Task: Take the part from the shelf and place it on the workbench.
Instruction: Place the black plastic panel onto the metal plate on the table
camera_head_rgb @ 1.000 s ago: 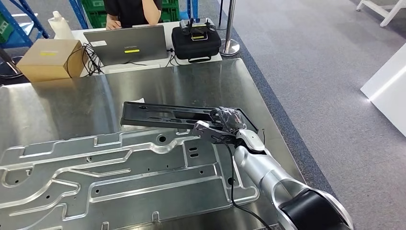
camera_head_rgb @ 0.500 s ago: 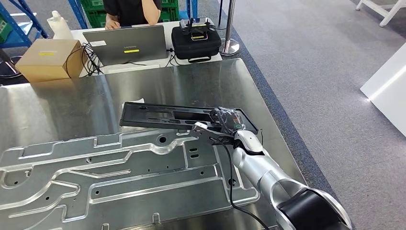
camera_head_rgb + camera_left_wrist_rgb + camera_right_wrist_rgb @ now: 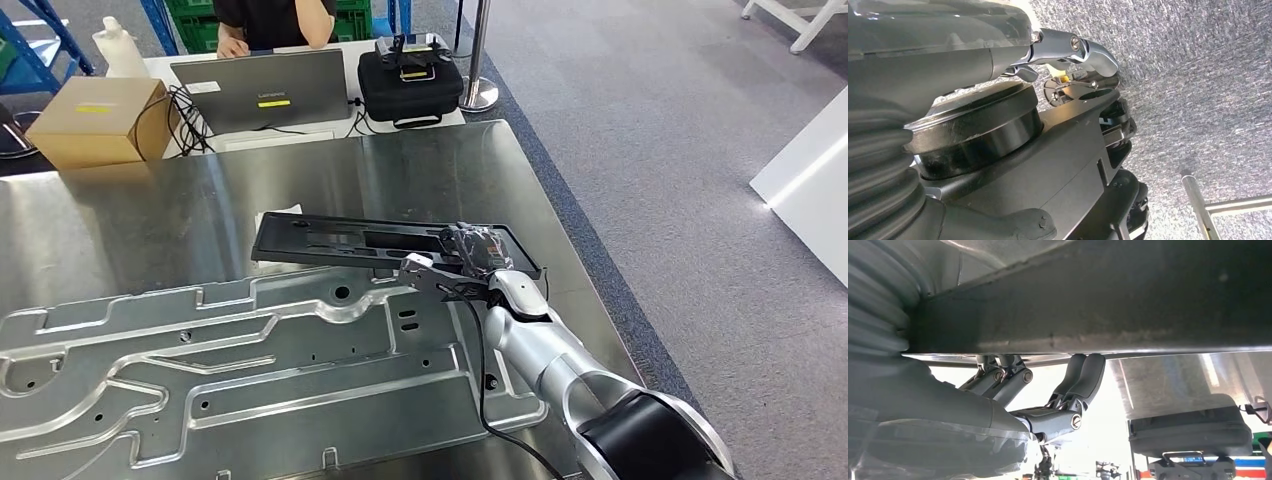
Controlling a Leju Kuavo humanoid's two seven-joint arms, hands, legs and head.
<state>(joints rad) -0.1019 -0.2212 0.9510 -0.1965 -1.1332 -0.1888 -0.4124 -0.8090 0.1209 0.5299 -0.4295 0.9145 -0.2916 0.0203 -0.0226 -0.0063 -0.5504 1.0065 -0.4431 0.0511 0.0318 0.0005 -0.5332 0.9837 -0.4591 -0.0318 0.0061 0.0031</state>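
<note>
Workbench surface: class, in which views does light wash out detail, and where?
Head view: the steel workbench reflects soft glare along its far half. Right wrist view: the background between the right hand's fingers and the black part is overexposed white.

Silver right arm [image 3: 540, 355], black elbow cover, black cable.

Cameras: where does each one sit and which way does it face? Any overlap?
Head view: high on the body, looking forward and down at the workbench; right arm and right hand gripping the black part.
Left wrist view: behind the left hand, facing carpet.
Right wrist view: behind the right hand, against the part's near side.
Shared: head and right wrist views both show that grip.
</note>
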